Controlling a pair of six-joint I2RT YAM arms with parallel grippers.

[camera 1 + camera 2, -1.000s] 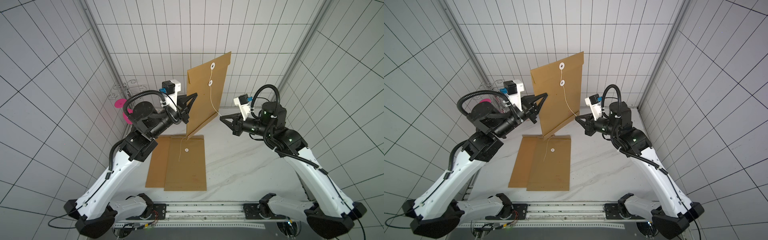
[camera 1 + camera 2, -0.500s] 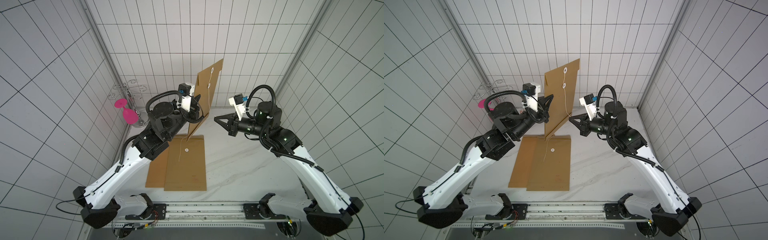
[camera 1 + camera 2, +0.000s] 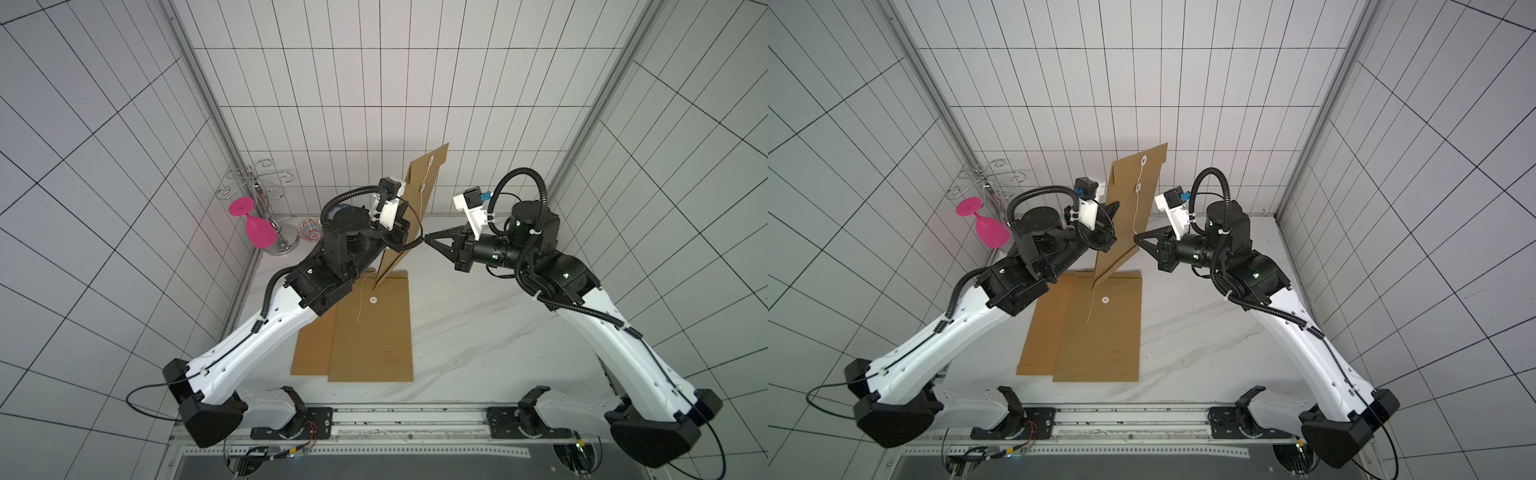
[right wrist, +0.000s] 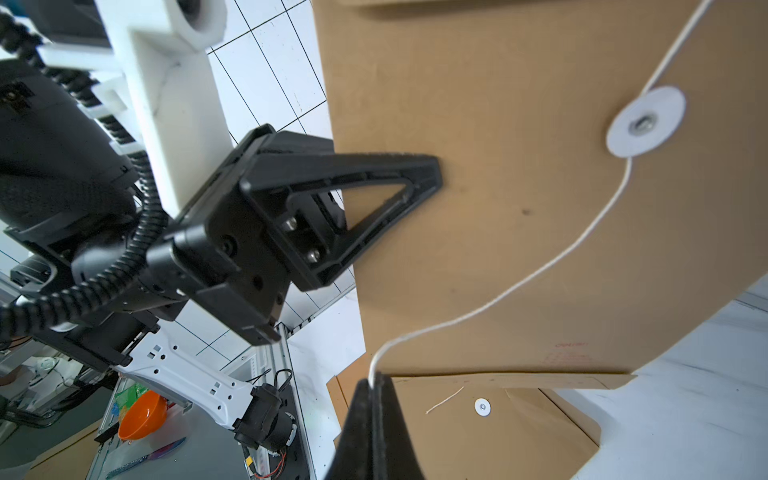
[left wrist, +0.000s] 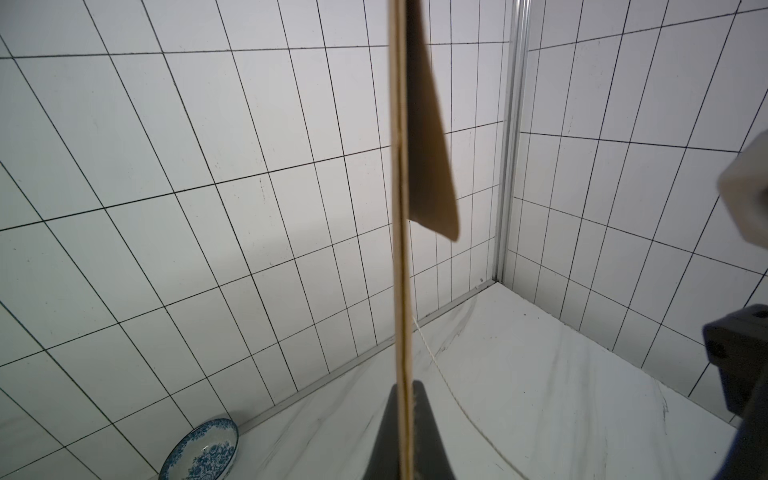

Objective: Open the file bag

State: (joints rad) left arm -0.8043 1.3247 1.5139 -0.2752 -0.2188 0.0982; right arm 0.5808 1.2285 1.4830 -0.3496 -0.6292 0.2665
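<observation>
A brown paper file bag stands upright above the table, seen edge-on in the left wrist view with its flap bent away. My left gripper is shut on the bag's side edge. One of its fingers lies flat on the bag's face. A white string runs from the white disc down to my right gripper. That gripper is shut on the string's end, just off the bag's face.
Two more brown file bags lie flat and overlapping on the marble table, under the raised one. At the back left corner stand a chrome rack with a pink glass and a blue patterned dish.
My left arm has swung toward the middle and turned the bag, so its face looks narrower and sits lower. My right gripper has shifted slightly left, still on the string.
</observation>
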